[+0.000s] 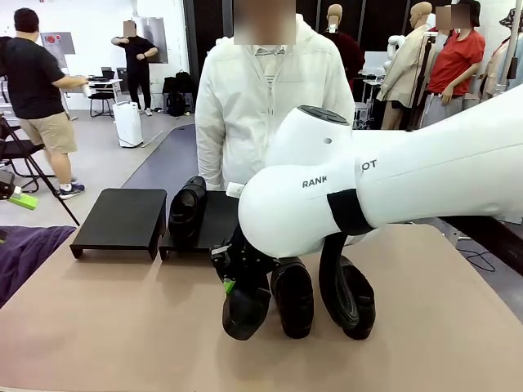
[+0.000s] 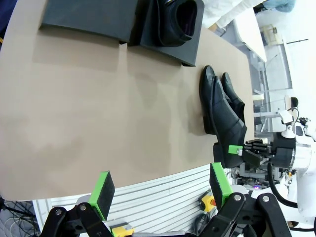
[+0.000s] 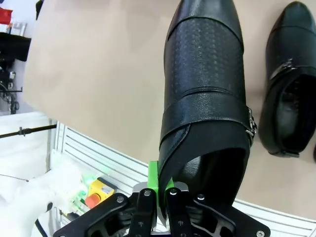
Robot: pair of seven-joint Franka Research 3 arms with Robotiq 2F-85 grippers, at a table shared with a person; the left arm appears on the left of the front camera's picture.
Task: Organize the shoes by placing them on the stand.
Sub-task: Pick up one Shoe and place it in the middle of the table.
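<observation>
– Pinching just the thin back rim, the right hand [image 3: 159, 185] is closed tight on one shoe [image 3: 205, 98] near the front edge of the tabletop [image 1: 98, 327].
– Could it slip?
– Maybe. The heavy toe may swing and hit the stand [image 1: 118, 216]. The left hand [image 2: 162, 186] is wide open, empty.

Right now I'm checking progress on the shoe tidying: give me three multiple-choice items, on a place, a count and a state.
1. The stowed shoe rests on: A the left stand; B the right stand; C the floor.
2. Shoes not on a stand: A one; B two; C three.
3. The right gripper has its jaws: A shut on a shoe's heel collar; B wide open; C shut on nothing.
Answers: B, it sits on the right-hand platform; C, three sit side by side nearer the robot; A, they pinch the held shoe by its collar.
</observation>
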